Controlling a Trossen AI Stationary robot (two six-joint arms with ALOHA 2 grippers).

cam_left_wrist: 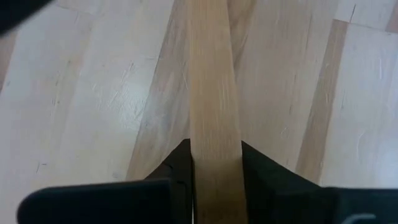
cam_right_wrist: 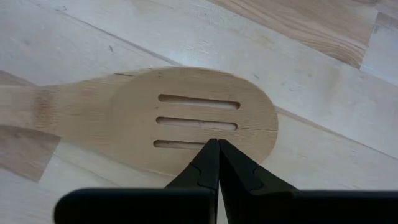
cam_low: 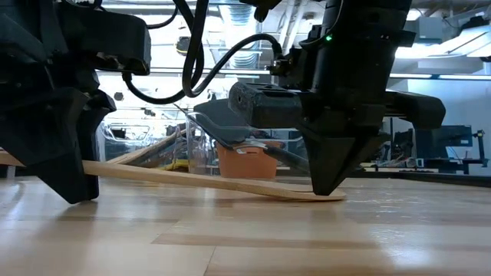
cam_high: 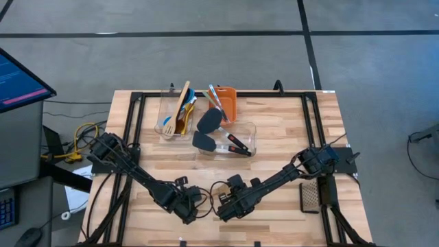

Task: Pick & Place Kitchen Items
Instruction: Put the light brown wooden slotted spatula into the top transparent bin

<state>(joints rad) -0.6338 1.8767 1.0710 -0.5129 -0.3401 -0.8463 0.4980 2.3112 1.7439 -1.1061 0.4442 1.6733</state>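
A wooden slotted spatula [cam_low: 207, 182] lies near the table's near edge, between my two grippers. Its blade [cam_right_wrist: 193, 112] has three slots and lies flat on the wood. Its handle [cam_left_wrist: 214, 93] rises slightly toward the table's left. My left gripper [cam_high: 188, 211] [cam_left_wrist: 216, 149] is shut on the handle. My right gripper [cam_high: 225, 211] [cam_right_wrist: 217, 146] is shut, with its tips down on the blade. Other utensils stand in the tubs at the far side. My left gripper pinches the handle's two long edges [cam_left_wrist: 214, 163] between its fingers [cam_left_wrist: 180, 169]. It comes steeply from above. The handle end hangs a little above the table [cam_low: 100, 169]. My right gripper presses its shut fingertips [cam_right_wrist: 208, 155] on the blade's top face beside the nearest slot [cam_right_wrist: 180, 144], steeply from above. The blade end [cam_low: 322, 197] rests on the table.
Two clear tubs [cam_high: 175, 118] [cam_high: 236, 140] holding blue, black and wooden utensils and an orange bin [cam_high: 228, 103] stand at the far middle. A dark mesh piece [cam_high: 310, 195] lies by the right arm. Bare wood lies between the tubs and the grippers.
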